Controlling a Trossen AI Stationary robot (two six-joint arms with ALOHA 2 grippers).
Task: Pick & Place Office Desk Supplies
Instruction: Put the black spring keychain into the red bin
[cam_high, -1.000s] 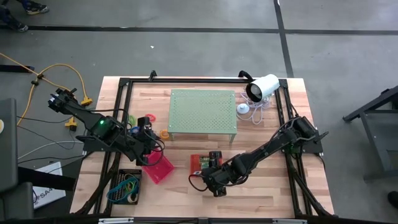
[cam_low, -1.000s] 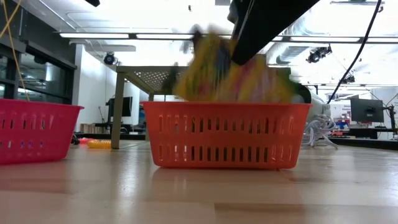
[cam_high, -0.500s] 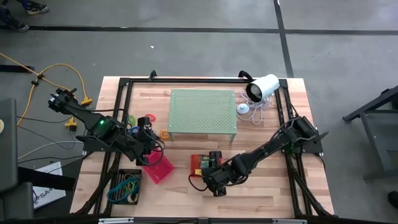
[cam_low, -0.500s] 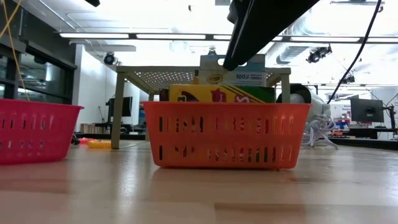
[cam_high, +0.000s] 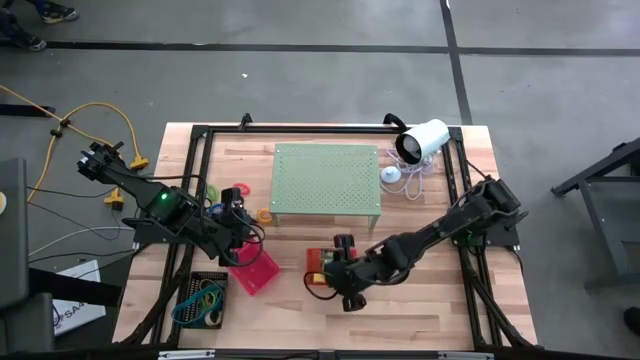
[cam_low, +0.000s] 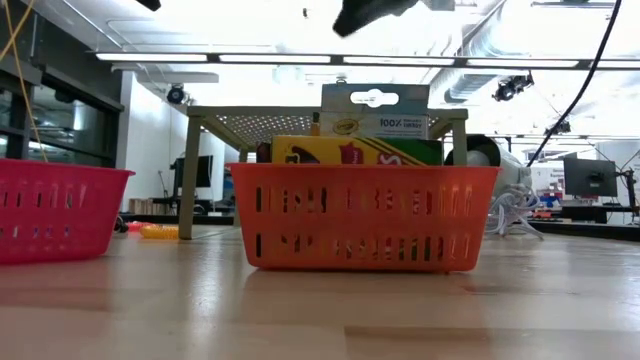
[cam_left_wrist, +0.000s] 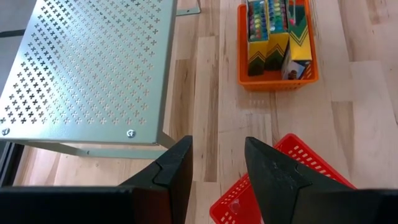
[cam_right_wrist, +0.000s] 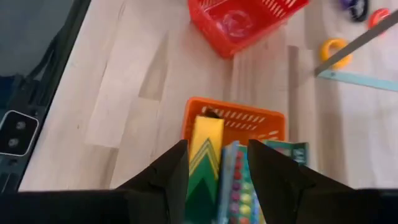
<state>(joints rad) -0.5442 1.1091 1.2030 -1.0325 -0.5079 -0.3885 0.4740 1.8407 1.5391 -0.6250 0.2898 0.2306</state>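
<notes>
Orange basket (cam_low: 365, 217): slotted walls, standing on the worktop (cam_low: 320, 310) near its front edge, just ahead of the pale green perforated stand (cam_high: 326, 179).
Contents: a yellow-and-green crayon box (cam_low: 357, 151) lying along the rim; behind it an upright carded pack (cam_low: 374, 110) with a hang hole and green lettering; a pack of coloured sticks (cam_left_wrist: 257, 18) alongside. All stand above the rim.
Right gripper (cam_high: 346, 256): over the orange basket, jaws parted and holding nothing, clear of the contents.
Pink basket (cam_high: 254, 270): on the worktop to the left of the orange basket, well apart from it; nothing legible inside.
Left gripper (cam_left_wrist: 216, 171): above the pink basket's far side, jaws released, nothing between them.
Black tray (cam_high: 203, 298): near the front left corner, holding green and blue rubber-band loops (cam_high: 204, 297).
Loose items: an orange ring (cam_high: 264, 215) and a red ring (cam_high: 242, 189), both beside the stand's left leg.
White camera (cam_high: 423, 140): on the far right of the worktop, cable coiled beside it.
</notes>
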